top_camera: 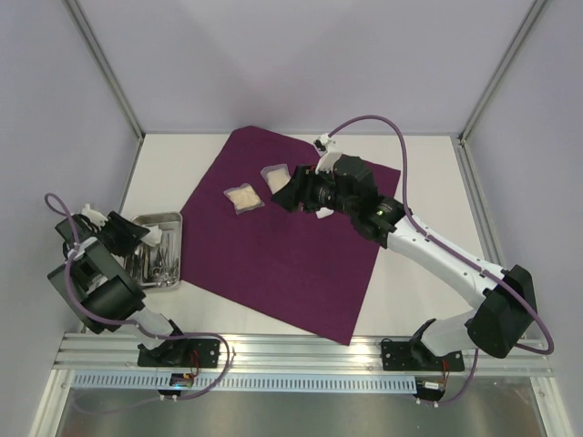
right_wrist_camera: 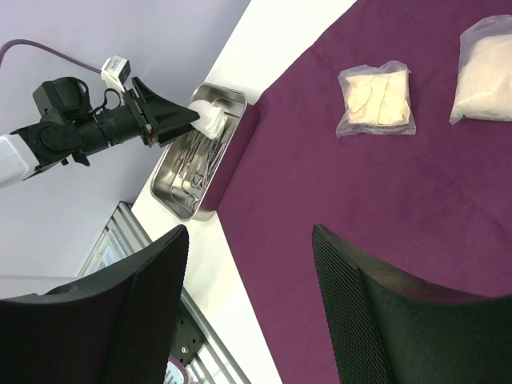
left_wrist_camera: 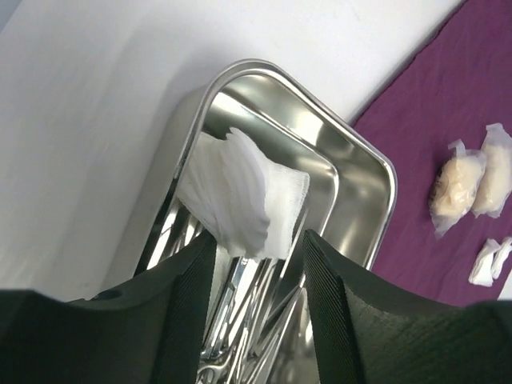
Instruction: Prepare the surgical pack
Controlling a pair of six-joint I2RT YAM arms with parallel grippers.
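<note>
Left pincer over gauze, tray

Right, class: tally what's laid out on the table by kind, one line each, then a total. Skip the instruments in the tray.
drape: 1
clear packets: 2
tray: 1
gauze pad: 1
small white pieces on the drape: 2
Total: 7

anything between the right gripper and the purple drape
Nothing visible. The right gripper is open over the deep plum-purple fabric drape, and only bare cloth, white table and the table's edge rail show between its jaws. Two clear plastic packets lie on the drape beyond the fingertips, not under the gripper.
</note>
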